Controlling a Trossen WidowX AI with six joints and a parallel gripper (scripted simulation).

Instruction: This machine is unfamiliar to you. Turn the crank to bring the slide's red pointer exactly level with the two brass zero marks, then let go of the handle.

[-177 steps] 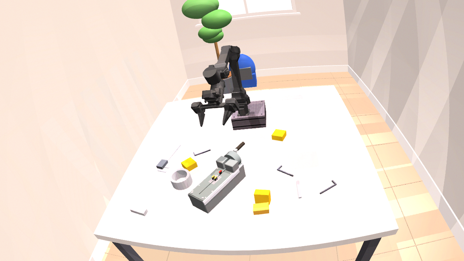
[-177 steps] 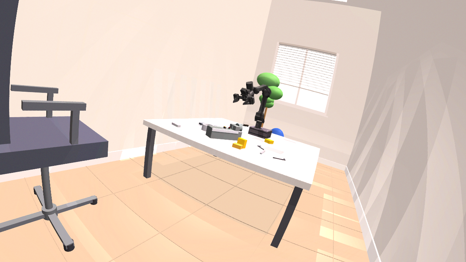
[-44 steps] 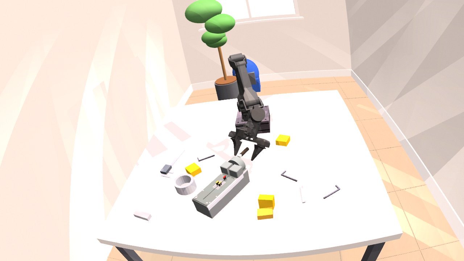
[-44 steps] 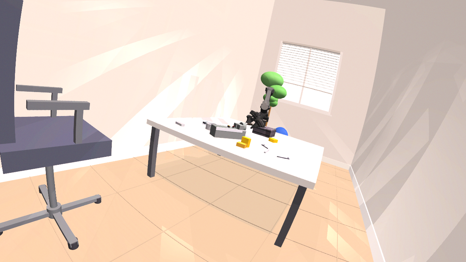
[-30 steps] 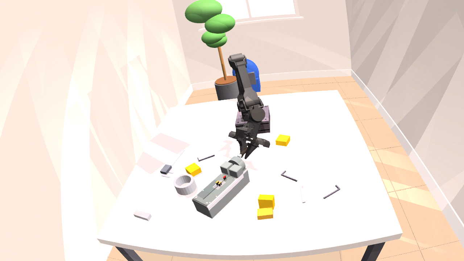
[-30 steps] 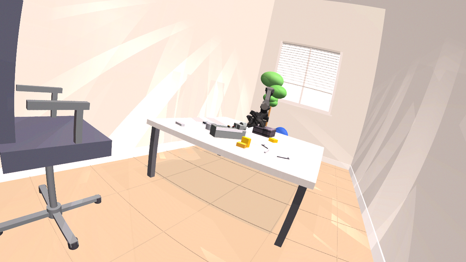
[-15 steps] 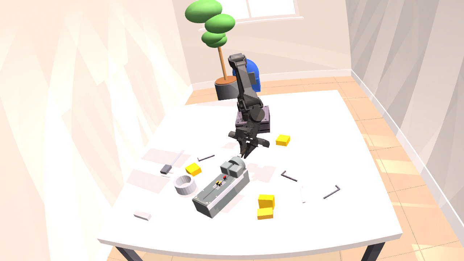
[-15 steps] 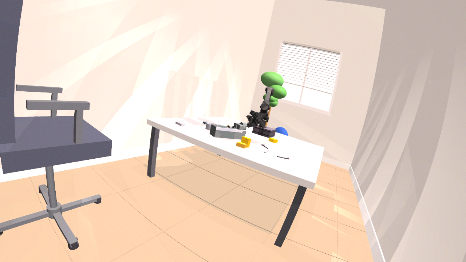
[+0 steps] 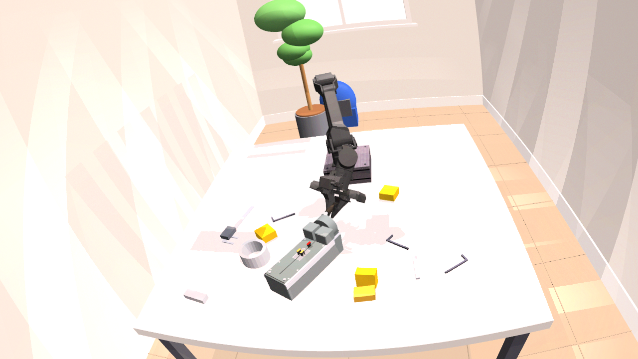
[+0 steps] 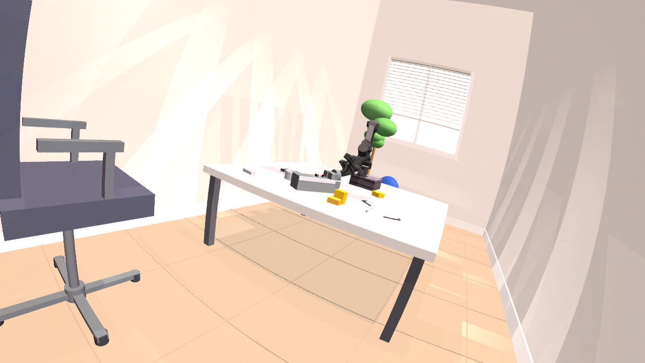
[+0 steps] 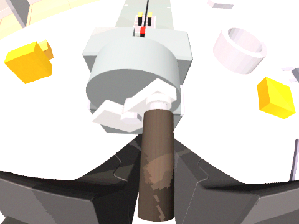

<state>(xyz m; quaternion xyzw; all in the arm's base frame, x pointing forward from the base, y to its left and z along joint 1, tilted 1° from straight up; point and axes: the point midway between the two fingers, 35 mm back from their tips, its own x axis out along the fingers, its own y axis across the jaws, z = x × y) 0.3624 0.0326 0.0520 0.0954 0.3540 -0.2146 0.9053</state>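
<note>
The grey machine [image 9: 312,270] [image 10: 313,184] [image 11: 126,14] stands on the table, its crank end toward the arm. The white crank arm [image 11: 149,96] slants across the drum's grey face in the wrist view. The brown handle [image 11: 156,202] sticks out from it toward me. My gripper [image 11: 154,140] [image 9: 331,213] is shut on the handle, a finger on each side. The red pointer [image 9: 308,243] [image 11: 142,30] sits in the slot near the housing blocks, on the crank side of the two brass zero marks [image 9: 299,252] [image 11: 149,14], not level with them.
A yellow block [image 9: 265,233] [image 11: 275,98] and a pale ring [image 9: 254,254] [image 11: 240,51] stand left of the machine in the top view. Two yellow blocks [image 9: 365,277] [image 11: 28,62] stand right of it. Another yellow block [image 9: 388,192] lies beside the arm's base. Dark hex keys [image 9: 398,242] lie around.
</note>
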